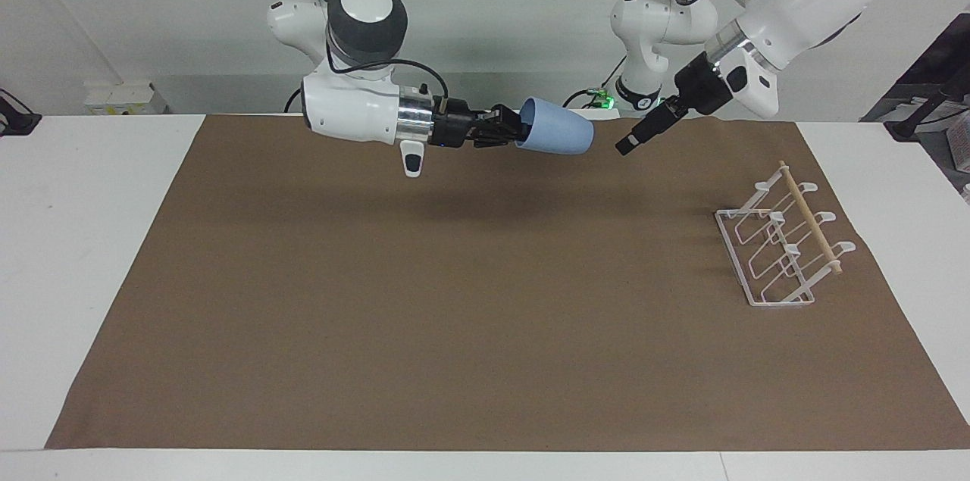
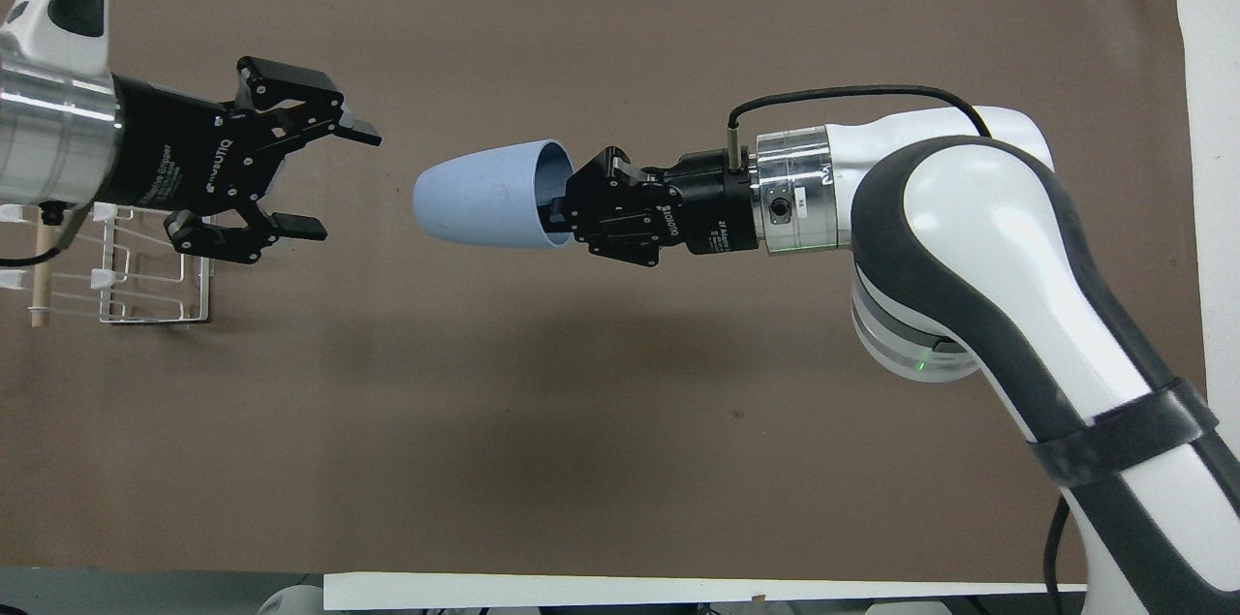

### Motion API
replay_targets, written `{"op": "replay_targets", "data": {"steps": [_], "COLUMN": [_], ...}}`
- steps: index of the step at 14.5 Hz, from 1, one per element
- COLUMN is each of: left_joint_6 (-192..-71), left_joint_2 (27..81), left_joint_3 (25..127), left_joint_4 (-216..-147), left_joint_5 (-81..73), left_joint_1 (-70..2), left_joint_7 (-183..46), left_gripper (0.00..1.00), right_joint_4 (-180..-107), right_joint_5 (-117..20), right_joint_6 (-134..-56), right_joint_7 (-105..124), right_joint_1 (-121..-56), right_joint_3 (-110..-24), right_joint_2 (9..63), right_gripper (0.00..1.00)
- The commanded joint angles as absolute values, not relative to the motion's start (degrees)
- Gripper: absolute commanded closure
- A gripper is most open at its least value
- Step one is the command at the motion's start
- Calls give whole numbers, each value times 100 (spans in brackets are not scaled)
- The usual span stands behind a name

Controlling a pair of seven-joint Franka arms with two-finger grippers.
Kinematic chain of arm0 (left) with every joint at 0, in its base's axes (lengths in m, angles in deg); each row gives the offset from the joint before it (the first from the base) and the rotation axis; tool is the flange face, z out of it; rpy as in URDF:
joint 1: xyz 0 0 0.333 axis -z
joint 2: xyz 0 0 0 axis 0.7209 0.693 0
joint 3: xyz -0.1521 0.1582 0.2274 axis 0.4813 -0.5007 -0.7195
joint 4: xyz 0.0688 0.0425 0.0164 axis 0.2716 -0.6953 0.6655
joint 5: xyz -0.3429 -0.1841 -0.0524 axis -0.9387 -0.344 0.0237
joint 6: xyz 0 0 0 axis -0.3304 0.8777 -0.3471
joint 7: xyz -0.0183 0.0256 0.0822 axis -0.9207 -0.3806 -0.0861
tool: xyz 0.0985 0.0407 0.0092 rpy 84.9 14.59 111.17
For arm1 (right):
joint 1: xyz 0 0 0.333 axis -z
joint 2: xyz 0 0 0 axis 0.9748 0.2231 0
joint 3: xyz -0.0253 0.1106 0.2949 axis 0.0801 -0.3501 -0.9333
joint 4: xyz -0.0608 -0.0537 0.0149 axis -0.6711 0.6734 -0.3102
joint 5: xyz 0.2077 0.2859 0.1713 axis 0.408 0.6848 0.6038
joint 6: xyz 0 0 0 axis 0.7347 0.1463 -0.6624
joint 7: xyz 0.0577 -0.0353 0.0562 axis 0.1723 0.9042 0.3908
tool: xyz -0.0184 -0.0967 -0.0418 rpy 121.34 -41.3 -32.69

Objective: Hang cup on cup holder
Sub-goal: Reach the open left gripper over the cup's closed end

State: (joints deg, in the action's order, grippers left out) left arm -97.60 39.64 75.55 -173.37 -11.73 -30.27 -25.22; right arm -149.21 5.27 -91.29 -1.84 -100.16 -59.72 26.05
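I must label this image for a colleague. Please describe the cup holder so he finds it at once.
On the brown mat, look toward the left arm's end of the table. There stands the cup holder, a white wire rack. A light wooden rod across its top sets it apart; nothing hangs on it.

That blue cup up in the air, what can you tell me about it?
The cup is a small, plain, matte light blue tumbler without a handle, plastic by its look, tapering from a wide rim to a narrower base. It lies on its side in the air over the brown mat, held at the rim by the right gripper, base pointing at the open left gripper. Nothing else touches it.
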Motion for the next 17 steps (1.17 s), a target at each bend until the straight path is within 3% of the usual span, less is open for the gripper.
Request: {"op": "replay_targets", "data": {"steps": [1, 3, 7, 12, 17], "left_joint_6": [-10077, -10017, -9981, -10815, -10763], "left_joint_2": [3880, 3898, 4416, 4381, 4293], "left_joint_3": [7531, 7531, 7540, 7540, 7584], "left_joint_4": [-17365, -17234, -16205, -16582, -16898], "left_joint_5": [-1041, -926, -162, -100, -108], "left_joint_1": [-2708, -2557, -2135, -2100, -1626], "left_joint_7": [-829, -70, 1732, 1919, 2086], "left_gripper": [0, 1, 1, 2, 3], "right_joint_4": [-14981, -14981, -14981, -14981, -14981], "right_joint_5": [747, 747, 747, 853, 853], "right_joint_6": [-9147, -9147, -9147, -9147, -9147], "right_joint_7": [-248, -248, -283, -291, -300], "right_joint_1": [-9987, -9987, -9987, -9978, -9970], "right_joint_3": [-5983, -5983, -5983, -5983, -5983], "right_joint_2": [2553, 2544, 2553, 2553, 2553], "right_gripper": [100, 100, 100, 100, 100]}}
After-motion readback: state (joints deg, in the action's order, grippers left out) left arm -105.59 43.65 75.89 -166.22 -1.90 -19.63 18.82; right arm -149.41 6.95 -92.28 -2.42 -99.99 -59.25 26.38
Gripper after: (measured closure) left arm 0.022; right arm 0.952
